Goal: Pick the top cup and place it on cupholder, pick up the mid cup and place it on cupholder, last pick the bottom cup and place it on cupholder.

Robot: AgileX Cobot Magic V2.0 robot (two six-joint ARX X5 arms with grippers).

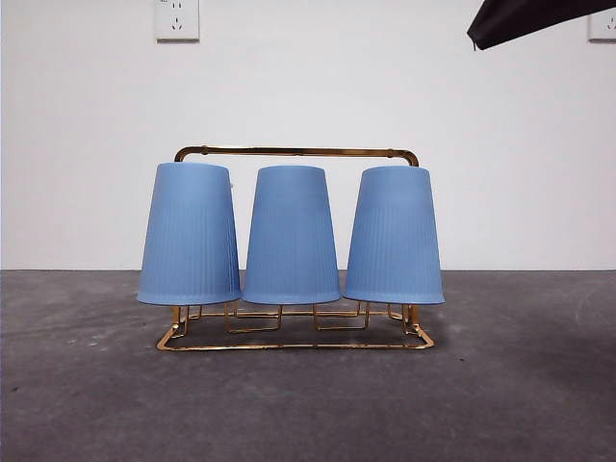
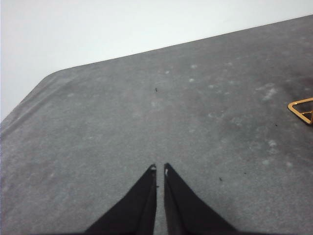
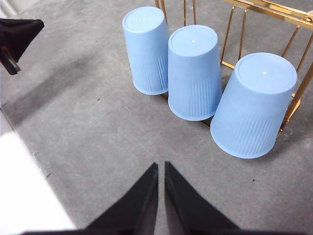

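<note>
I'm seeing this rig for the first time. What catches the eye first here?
Three blue cups stand upside down in a row on the gold cupholder at mid-table. The right gripper, jaws shut, hangs nearby; the left gripper, also shut, is over bare table beside the rack.

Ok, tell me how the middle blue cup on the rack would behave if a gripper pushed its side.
The middle cup looks thin and light, so it would probably rock easily. Sitting upside down on the cupholder, it likely pivots rather than slides. Its ribbed wall may flex.
</note>
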